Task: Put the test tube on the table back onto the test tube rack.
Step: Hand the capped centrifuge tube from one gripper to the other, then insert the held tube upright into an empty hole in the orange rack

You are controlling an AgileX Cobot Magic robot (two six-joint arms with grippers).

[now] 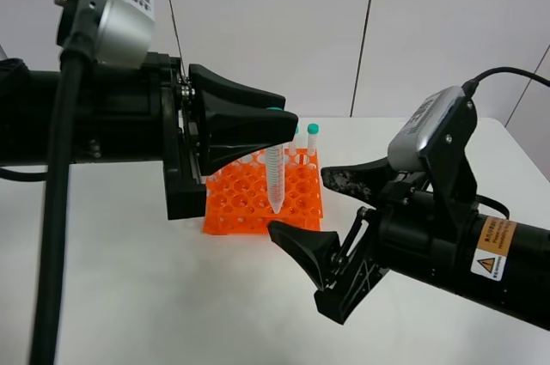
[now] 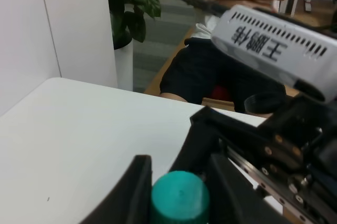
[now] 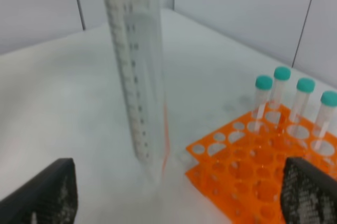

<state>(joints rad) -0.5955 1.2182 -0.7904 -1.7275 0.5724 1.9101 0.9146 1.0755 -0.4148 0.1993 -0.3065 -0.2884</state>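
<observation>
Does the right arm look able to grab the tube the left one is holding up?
Probably yes. The right gripper is open and close by, and the test tube hangs bare below the left gripper, with nothing between them.

Table (image 1: 120, 296): plain white matte top that fills the lower part of the exterior high view.
Table edges: the far edge runs along the light wall panels, and the far right corner is rounded.
Surface: mostly bare white, with soft grey shading near the middle. The left wrist view shows a tiny dark speck (image 2: 47, 199) on it.
Standing on it: one test tube rack (image 1: 245, 202).
Rack colour and build: bright orange plastic, rectangular, two tiers, with a grid of many round holes.
Rack position: toward the far middle of the table, well in from the edges.
Rack contact: its base sits flat on the white surface.
</observation>
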